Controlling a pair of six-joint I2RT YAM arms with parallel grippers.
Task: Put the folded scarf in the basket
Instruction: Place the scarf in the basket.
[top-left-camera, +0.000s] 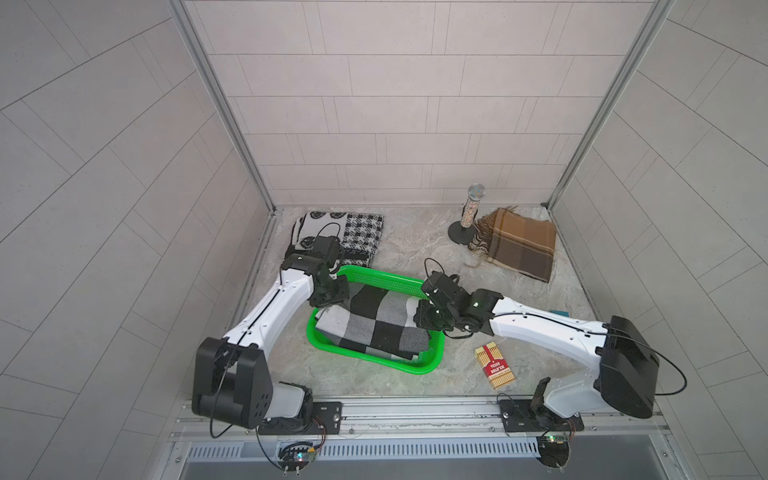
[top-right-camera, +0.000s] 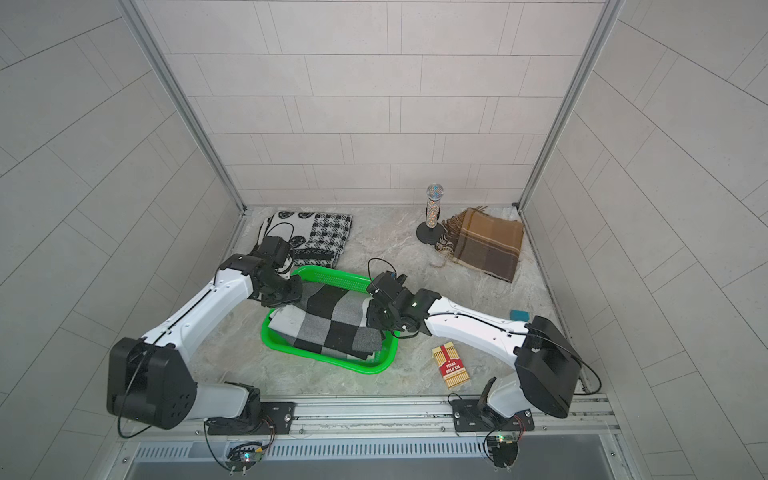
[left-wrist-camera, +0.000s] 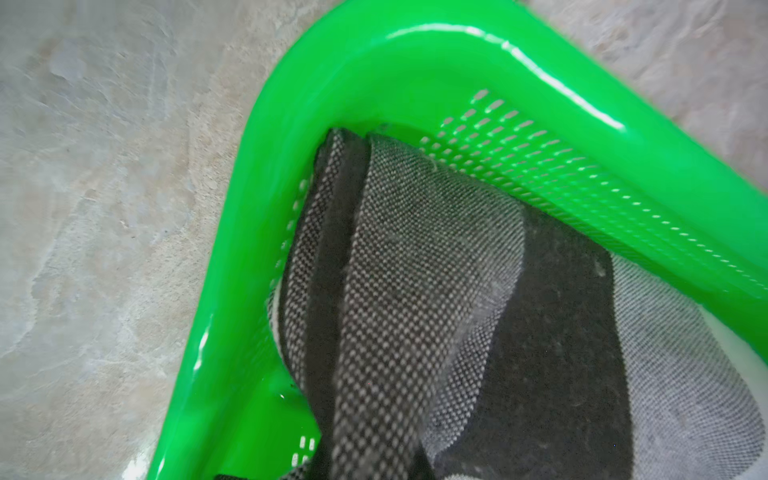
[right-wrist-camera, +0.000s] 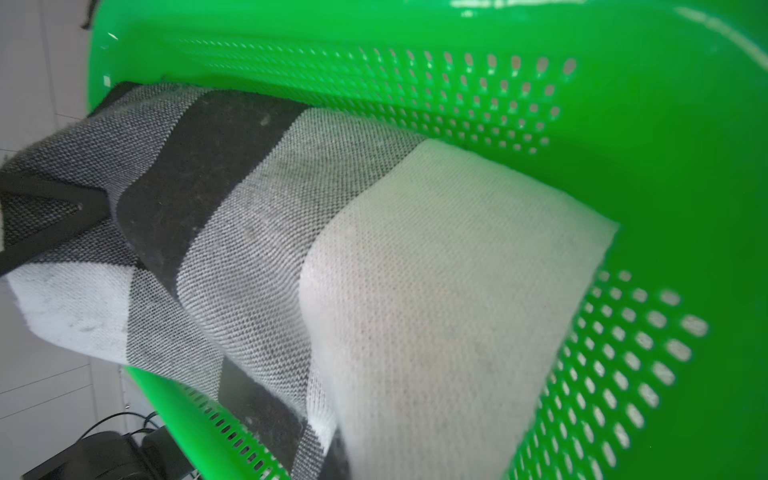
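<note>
Checked black, grey and white scarf (top-left-camera: 382, 328) is inside the green basket (top-left-camera: 365, 276) and fills most of the floor; the basket sits mid desk (top-left-camera: 415, 253) between the two arms. Left end effector (top-left-camera: 337, 304) is at the basket's far left corner and right end effector (top-left-camera: 422, 320) is at its right side, both down on the scarf's ends. Same layout in both top views: scarf (top-right-camera: 332, 328), basket (top-right-camera: 328, 274), left end effector (top-right-camera: 291, 301), right end effector (top-right-camera: 372, 316). The left wrist view shows grey and black cloth (left-wrist-camera: 415, 270) rising from the basket corner (left-wrist-camera: 374, 62) up toward the camera. The right wrist view shows the white end of the scarf (right-wrist-camera: 415, 291) lifted the same way against the perforated wall (right-wrist-camera: 665, 124). A black finger shows at the left edge of the right wrist view, and both end effectors read as closed together, pinching scarf cloth. Other stuff, all apart from the basket: a black-and-white patterned scarf (top-left-camera: 357, 232) back left, partly behind the left arm; a brown plaid fringed scarf (top-left-camera: 519, 245) back right; a glitter microphone on a stand (top-left-camera: 471, 212) just beside it. There is also a red card box (top-left-camera: 494, 365) near front right and a small teal object (top-left-camera: 559, 312) behind the right arm.
</note>
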